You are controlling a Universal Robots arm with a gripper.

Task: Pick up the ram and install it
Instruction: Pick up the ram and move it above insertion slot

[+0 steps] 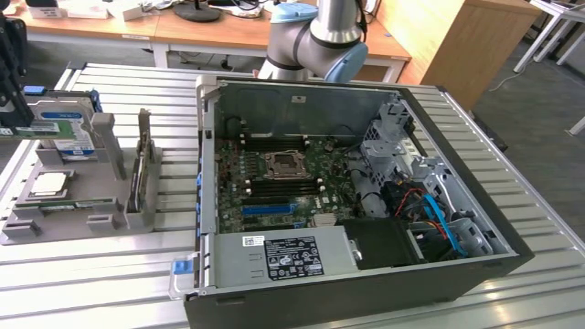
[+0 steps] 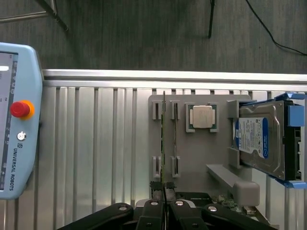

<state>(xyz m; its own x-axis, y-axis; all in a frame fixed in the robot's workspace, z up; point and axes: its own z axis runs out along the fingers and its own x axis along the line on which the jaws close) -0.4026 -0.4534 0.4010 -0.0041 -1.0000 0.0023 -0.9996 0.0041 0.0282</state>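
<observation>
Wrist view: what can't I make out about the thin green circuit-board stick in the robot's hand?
1. The thin green circuit-board stick: edge-on in the wrist view, so its chips are hidden.
2. The hand: the wrist view's frame edge cuts off most of it.
3. Exterior view: the left frame edge cuts off the stick's end.

Exterior camera: set high off one side of the bench [image 1: 109, 274], angled down across the open computer case [image 1: 302, 103] toward the arm [image 1: 320, 34] at the far edge. Mid distance, so the whole case is in view, with the gray holder [image 1: 92, 181] at the exterior view's left.

Wrist camera: close above that holder [image 2: 201, 153], facing straight down past the gripper [image 2: 164, 191]. The floor [image 2: 144, 33] shows beyond the bench edge.

Shared: the holder, the hard drive [image 1: 68, 133] and the processor chip [image 1: 48, 181].
</observation>
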